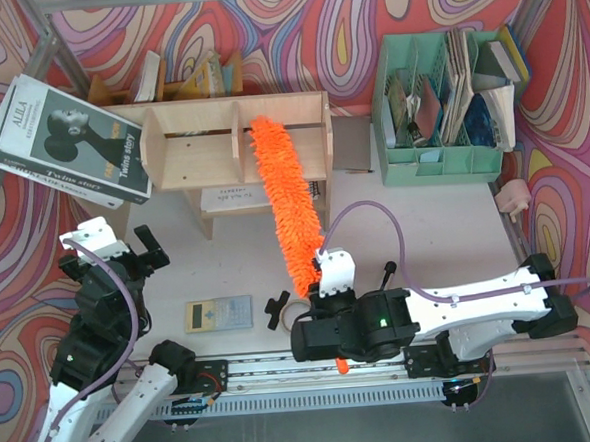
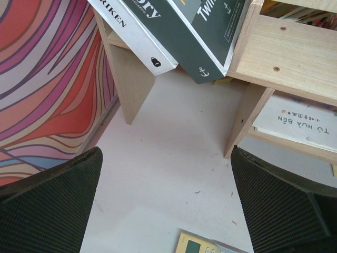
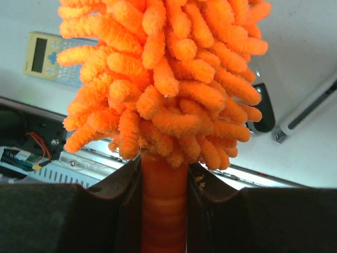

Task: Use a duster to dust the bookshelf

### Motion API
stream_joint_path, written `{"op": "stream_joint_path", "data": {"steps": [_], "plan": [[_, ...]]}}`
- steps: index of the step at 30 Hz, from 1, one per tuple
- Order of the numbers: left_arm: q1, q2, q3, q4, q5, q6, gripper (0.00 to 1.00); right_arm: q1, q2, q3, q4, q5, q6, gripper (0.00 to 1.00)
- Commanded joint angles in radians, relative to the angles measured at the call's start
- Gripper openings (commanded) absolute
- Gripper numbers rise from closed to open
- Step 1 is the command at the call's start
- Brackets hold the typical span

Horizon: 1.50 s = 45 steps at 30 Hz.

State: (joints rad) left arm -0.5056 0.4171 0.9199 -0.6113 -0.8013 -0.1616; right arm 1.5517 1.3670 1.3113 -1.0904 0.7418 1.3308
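Note:
The light plywood bookshelf stands at the back middle of the table. The fluffy orange duster runs from my right gripper up to the shelf, with its tip resting in the right compartment beside a divider. My right gripper is shut on the duster's smooth orange handle; the fluffy head fills the right wrist view. My left gripper is open and empty, high over the table in front of the shelf's left leg. Its fingers stand wide apart.
Books lean against the shelf's left end. A mint green file organizer stands at the back right. A calculator and a small black clip lie near the front. A notebook lies under the shelf.

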Motion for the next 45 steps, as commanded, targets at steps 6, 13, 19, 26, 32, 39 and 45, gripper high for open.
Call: {"op": "stream_joint_path", "data": {"steps": [6,13,19,26,32,39,45], "plan": [[0.005,-0.005,0.005,-0.012,-0.032,-0.007,0.99,0.008,0.082,0.074,0.062,0.045,-0.102,0.0],[0.004,-0.007,0.005,-0.008,-0.036,-0.007,0.98,0.008,-0.026,0.017,-0.191,0.082,0.224,0.0],[0.005,-0.001,0.007,-0.011,-0.033,-0.006,0.99,0.008,-0.058,0.027,-0.325,0.074,0.378,0.0],[0.005,-0.01,0.004,-0.008,-0.035,-0.007,0.98,0.01,-0.052,0.072,-0.326,0.13,0.395,0.0],[0.005,-0.005,0.005,-0.01,-0.03,-0.006,0.99,0.025,-0.061,0.132,-0.325,0.212,0.397,0.0],[0.005,-0.008,0.006,-0.01,-0.03,-0.006,0.99,0.03,-0.071,0.168,-0.27,0.248,0.333,0.0],[0.005,-0.01,0.006,-0.009,-0.029,-0.007,0.98,0.038,-0.089,0.182,-0.229,0.258,0.28,0.0]]}}
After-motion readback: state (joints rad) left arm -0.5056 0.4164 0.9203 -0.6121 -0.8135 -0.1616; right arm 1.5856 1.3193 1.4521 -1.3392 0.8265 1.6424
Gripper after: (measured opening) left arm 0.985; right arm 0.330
